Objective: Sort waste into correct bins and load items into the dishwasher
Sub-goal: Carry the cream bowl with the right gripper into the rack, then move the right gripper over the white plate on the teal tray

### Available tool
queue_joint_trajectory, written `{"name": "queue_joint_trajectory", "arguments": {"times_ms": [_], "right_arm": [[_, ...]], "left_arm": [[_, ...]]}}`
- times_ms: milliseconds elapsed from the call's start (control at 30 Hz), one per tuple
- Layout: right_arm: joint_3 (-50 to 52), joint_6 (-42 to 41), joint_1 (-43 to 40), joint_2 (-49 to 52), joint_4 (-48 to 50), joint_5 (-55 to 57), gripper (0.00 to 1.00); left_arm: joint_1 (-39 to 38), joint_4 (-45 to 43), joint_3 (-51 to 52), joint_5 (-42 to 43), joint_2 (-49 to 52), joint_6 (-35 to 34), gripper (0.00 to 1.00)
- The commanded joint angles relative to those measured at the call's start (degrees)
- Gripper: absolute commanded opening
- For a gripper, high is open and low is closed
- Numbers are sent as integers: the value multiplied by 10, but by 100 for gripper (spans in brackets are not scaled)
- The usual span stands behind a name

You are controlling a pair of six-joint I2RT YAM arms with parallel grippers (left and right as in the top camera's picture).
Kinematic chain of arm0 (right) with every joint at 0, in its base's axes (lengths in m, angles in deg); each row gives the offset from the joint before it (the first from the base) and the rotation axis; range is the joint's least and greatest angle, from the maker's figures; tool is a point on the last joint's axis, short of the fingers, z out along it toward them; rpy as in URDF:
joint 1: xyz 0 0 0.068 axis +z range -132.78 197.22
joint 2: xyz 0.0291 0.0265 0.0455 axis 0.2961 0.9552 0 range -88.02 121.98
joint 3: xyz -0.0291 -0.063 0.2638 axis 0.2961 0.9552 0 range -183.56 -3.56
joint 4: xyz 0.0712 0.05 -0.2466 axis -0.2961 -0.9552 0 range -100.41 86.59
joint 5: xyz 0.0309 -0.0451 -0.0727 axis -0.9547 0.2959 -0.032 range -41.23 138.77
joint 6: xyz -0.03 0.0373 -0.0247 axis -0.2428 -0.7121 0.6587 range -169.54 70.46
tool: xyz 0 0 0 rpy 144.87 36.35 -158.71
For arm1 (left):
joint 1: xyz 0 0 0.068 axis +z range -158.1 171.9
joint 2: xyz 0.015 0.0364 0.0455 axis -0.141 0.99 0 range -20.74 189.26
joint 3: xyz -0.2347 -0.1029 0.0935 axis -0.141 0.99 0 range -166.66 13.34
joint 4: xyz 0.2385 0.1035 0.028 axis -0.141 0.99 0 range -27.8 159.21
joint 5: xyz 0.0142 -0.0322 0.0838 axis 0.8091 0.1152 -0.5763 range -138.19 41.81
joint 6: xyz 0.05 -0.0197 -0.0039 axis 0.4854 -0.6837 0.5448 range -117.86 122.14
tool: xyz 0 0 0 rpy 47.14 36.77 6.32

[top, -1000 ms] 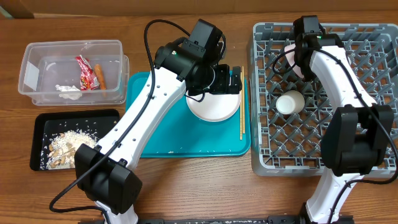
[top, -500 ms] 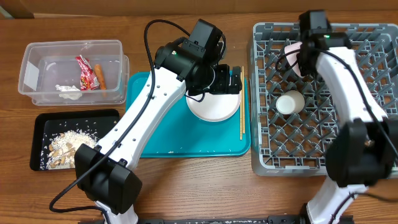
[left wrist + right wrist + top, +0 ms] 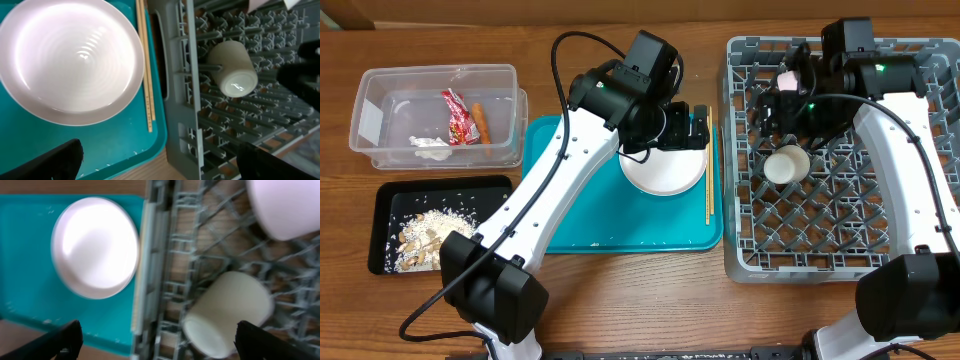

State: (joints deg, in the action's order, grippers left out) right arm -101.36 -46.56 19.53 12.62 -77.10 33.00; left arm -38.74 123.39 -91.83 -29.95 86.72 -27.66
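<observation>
My left claw (image 3: 160, 167) spread empty over the white plate (image 3: 70, 60), chopsticks (image 3: 145, 65) just beside it, my right claw (image 3: 157, 347) parted over the cup (image 3: 227, 315) lying in the rack (image 3: 165, 255), only overhead showing clear tub (image 3: 360, 120) and black tray (image 3: 480, 200) far left.

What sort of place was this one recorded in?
Probably a staged kitchen-cleanup station on a wooden table, not a real kitchen: a grey dish rack stands in for a dishwasher, beside a teal tray holding a plate, plus a clear tub and black tray for waste.
</observation>
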Motion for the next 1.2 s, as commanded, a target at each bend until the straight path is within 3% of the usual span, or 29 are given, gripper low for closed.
{"name": "queue_joint_trajectory", "arguments": {"times_ms": [0, 167, 433, 633, 700, 1000, 1167], "right_arm": [[-2, -4, 2, -3, -6, -102, 100], [-2, -2, 10, -2, 4, -155, 97], [0, -20, 107, 13, 55, -153, 88], [0, -78, 218, 63, 94, 8, 87], [0, -78, 246, 81, 117, 31, 83], [0, -72, 271, 134, 179, 146, 81], [0, 2, 269, 155, 201, 170, 84]], "left_arm": [[34, 22, -12, -39, -14, -7, 100], [144, 91, -12, -36, -14, -6, 100], [312, 137, -12, -38, -14, 54, 100], [436, 170, -12, -38, -14, 63, 100], [466, 176, -12, -38, -14, 63, 100], [490, 174, -12, -38, -14, 63, 100], [490, 174, -12, -38, -14, 63, 100]]}}
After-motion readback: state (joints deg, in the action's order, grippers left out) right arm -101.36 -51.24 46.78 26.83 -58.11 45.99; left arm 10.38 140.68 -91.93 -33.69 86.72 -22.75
